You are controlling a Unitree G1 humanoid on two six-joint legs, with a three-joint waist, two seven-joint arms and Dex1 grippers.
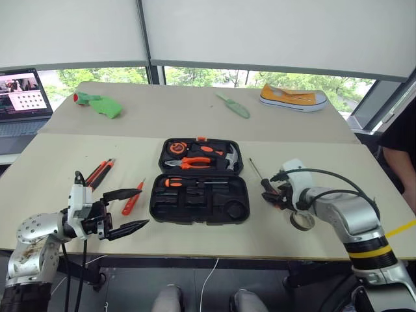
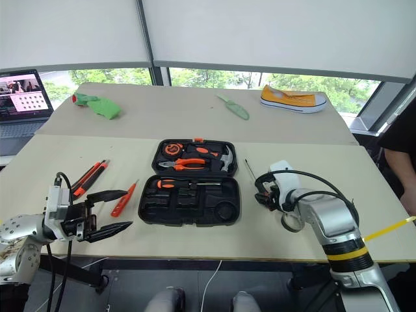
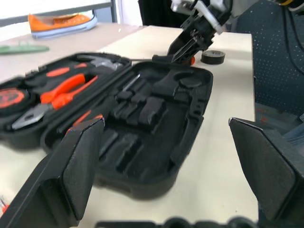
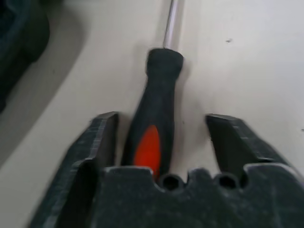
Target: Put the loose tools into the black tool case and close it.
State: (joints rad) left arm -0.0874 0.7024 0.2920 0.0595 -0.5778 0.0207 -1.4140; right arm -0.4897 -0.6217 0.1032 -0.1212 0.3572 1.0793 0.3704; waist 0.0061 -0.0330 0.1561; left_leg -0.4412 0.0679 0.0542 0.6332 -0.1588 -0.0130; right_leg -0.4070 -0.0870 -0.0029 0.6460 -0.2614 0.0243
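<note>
Right claw [image 4: 161,142] down over a screwdriver [image 4: 154,123] beside the open black tool case [image 1: 199,198], fingers apart on both sides, not yet pinching; left claw [image 1: 127,210] wide open, empty. Still out: utility knife [image 1: 99,173], small orange tester screwdriver [image 1: 132,197], tape roll [image 1: 301,221]. No words to read.

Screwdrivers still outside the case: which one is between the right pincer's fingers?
The black-and-orange-handled screwdriver lying right of the open tool case, handle between the right pincer's open fingers. The small orange tester screwdriver lies left of the case.
</note>
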